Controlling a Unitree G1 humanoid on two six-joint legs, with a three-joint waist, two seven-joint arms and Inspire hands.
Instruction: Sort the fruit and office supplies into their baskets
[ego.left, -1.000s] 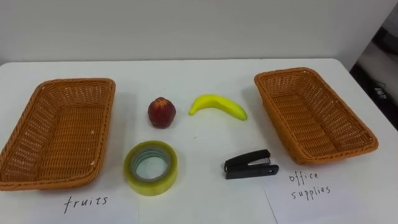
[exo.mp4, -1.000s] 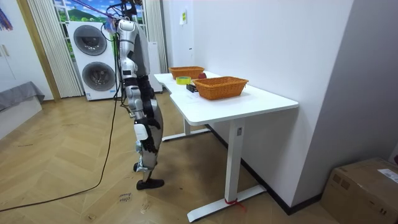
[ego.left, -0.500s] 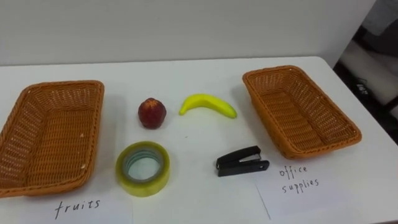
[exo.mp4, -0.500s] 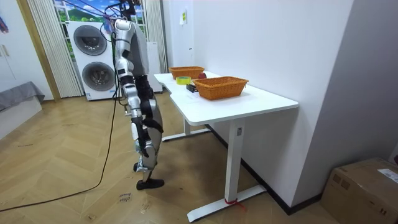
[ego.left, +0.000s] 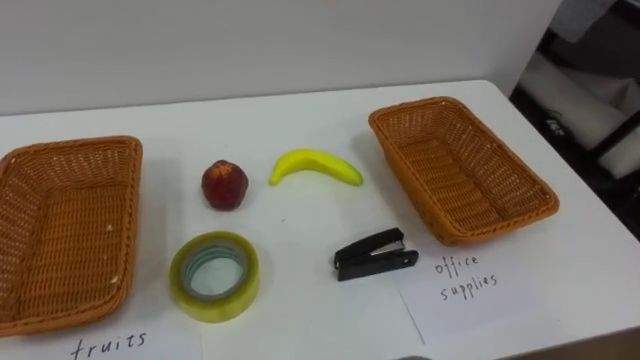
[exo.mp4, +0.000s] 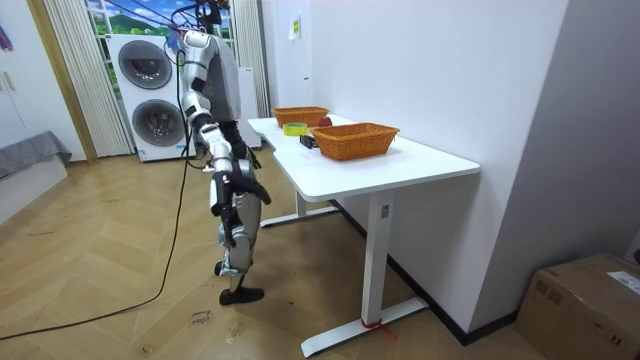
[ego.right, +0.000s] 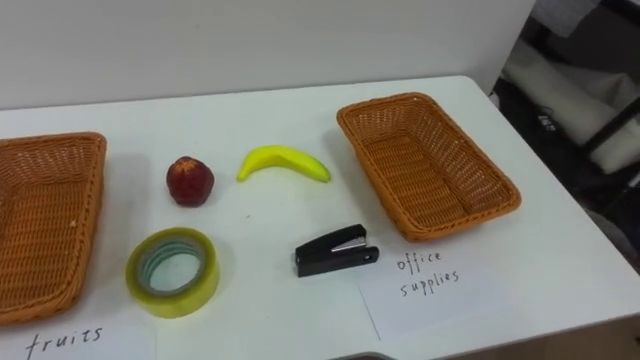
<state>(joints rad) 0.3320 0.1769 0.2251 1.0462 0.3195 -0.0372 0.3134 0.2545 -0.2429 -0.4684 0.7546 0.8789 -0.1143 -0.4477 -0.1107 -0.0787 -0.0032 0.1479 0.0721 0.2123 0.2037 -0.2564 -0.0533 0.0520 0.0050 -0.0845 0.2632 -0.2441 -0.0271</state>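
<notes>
Lying loose on the white desk (ego.left: 300, 115), between two empty wicker baskets: a red fruit (ego.left: 225, 184), apple or peach by the look, with a banana (ego.left: 315, 165) just beside it. Nearer the front edge, a yellow-green tape roll (ego.left: 214, 275) lying flat and a black stapler (ego.left: 375, 254). Sorting not yet begun, judging by that layout.

In the room view, standing at the desk's edge on the room view's left, with the right robot hand (exo.mp4: 258, 192) low, under the level of the desk top and short of it. Open, though cannot tell how far, too small to read there; not holding anything. All four things up and ahead of that robot hand, well apart from it.

Ahead and to its right, the office-supplies basket (ego.left: 460, 170), with a handwritten sheet (ego.left: 470, 285) in front, just beside the stapler. Far over to its left, the fruit basket (ego.left: 70, 225), marked by its own sheet (ego.left: 110, 346).

Probably a first reach to make. Sensible to start with the stapler, for the shortest carry.
- Come down from above and close across the narrow body, not along its length.
- Lift clear of the basket's rim before crossing it.
- Let go low inside, not from height.

Go gently near the red fruit, since a nudge could roll it.
</notes>
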